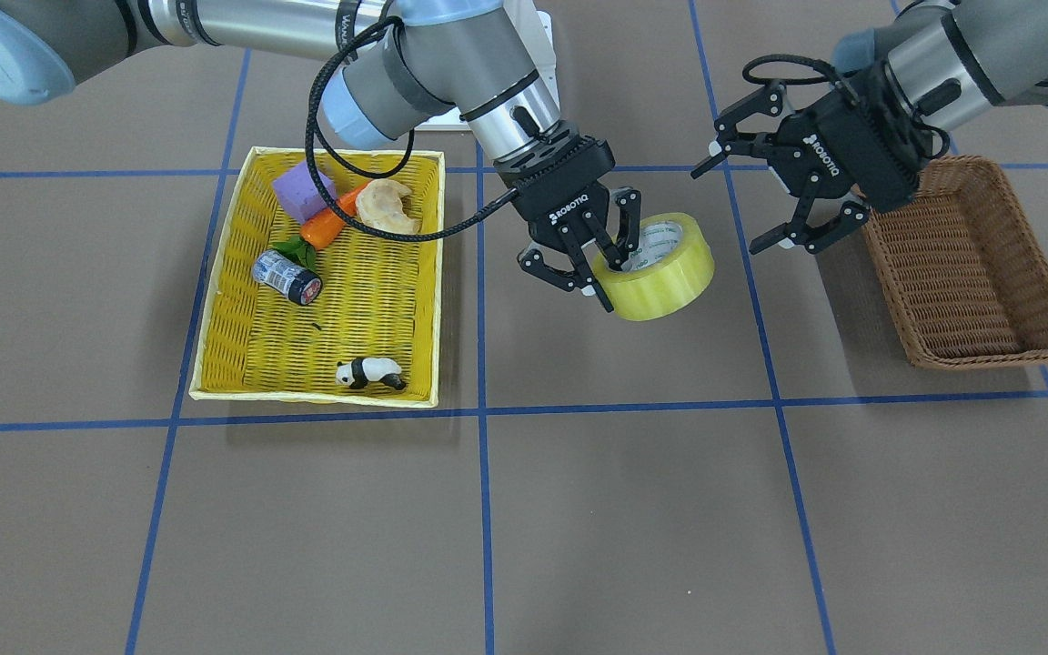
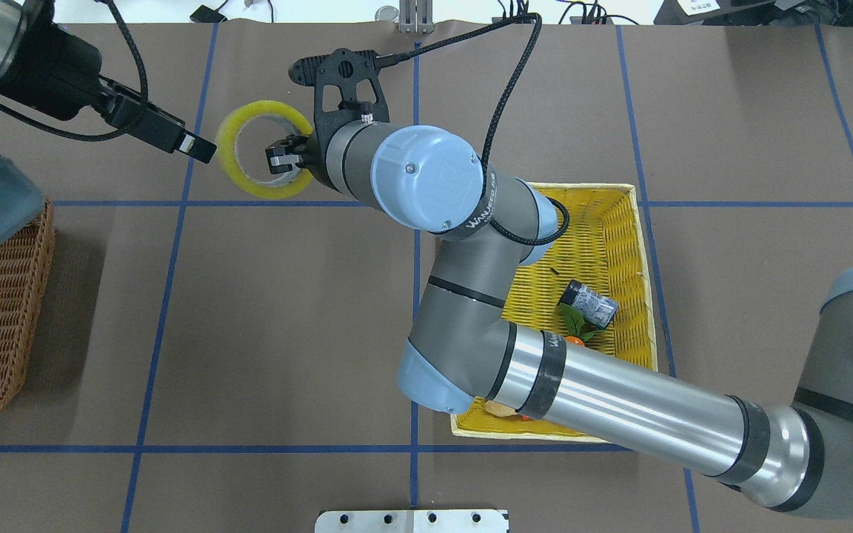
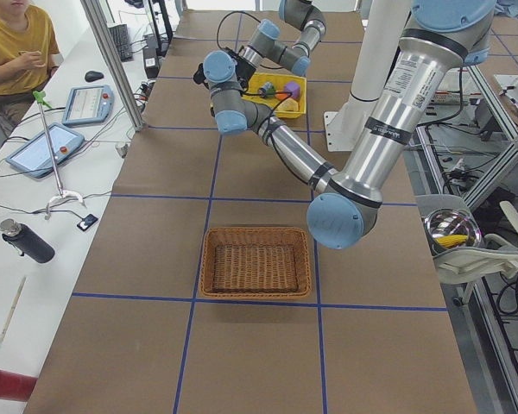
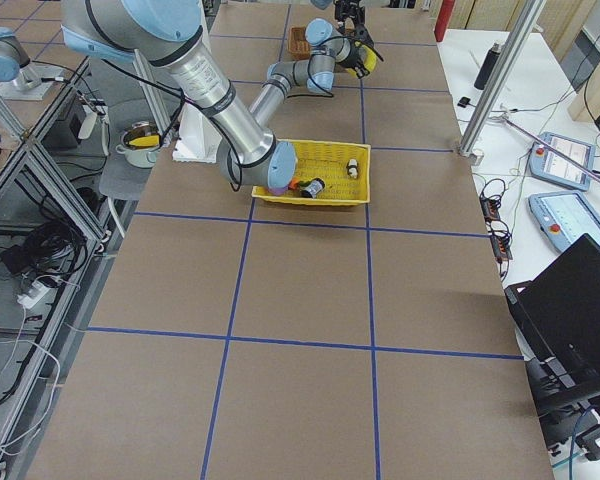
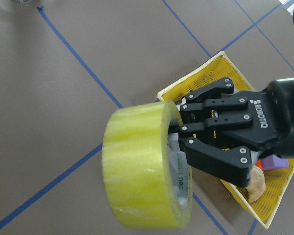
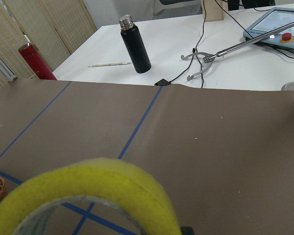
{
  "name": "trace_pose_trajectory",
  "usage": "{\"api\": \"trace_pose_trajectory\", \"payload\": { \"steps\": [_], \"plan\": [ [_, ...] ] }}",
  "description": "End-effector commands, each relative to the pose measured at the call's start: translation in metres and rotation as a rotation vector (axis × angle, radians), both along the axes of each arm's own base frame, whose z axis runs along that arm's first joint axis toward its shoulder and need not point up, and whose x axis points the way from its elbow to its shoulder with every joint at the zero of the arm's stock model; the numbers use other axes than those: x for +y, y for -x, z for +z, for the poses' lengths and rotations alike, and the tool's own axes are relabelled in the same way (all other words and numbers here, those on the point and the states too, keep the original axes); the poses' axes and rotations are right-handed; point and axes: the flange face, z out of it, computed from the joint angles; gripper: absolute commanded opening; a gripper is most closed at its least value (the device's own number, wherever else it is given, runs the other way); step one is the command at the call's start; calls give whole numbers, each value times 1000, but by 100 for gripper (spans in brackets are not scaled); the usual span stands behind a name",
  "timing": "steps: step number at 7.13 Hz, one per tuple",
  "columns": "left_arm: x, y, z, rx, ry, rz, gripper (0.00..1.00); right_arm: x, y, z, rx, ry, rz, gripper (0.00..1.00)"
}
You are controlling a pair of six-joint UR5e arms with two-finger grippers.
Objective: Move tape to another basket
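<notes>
The exterior front-facing view shows the right gripper (image 1: 606,277) clamped on the tape (image 1: 665,277). One finger reaches into the whitish core and the other presses on the glossy yellow outer wall. The roll hangs tilted above the table (image 1: 579,509), between the yellow basket (image 1: 360,309) and the brown basket (image 1: 988,350), apart from both.

The left gripper (image 1: 726,209) has its fingers spread wide and grasps nothing. It sits near the roll on the brown basket's side, with its body over that basket's near corner.

Each gripper body carries the white word "ROBOTIQ". It reads just as clearly in the left wrist view, on the black gripper holding the roll. That view also shows green print on the inside of the core. It is skewed and partly hidden by the finger, so I cannot read it with any confidence.

In the yellow basket lie a can (image 1: 287,277) with a blue-and-white label whose small print is unreadable, a purple block (image 1: 303,191), a toy carrot (image 1: 328,226), a pale pastry (image 1: 387,205) and a panda figure (image 1: 369,373).
</notes>
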Motion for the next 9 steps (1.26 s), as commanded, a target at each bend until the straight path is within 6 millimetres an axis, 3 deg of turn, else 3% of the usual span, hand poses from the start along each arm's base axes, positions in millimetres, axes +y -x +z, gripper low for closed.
{"api": "trace_pose_trajectory", "payload": {
  "steps": [1,9],
  "plan": [
    [-2,-1,2,-3,9,-2,99,21,2,5,-23,-14,-16,0],
    [3,-19,1,-3,11,32,99,30,-1,-7,-66,-37,1,0]
  ]
}}
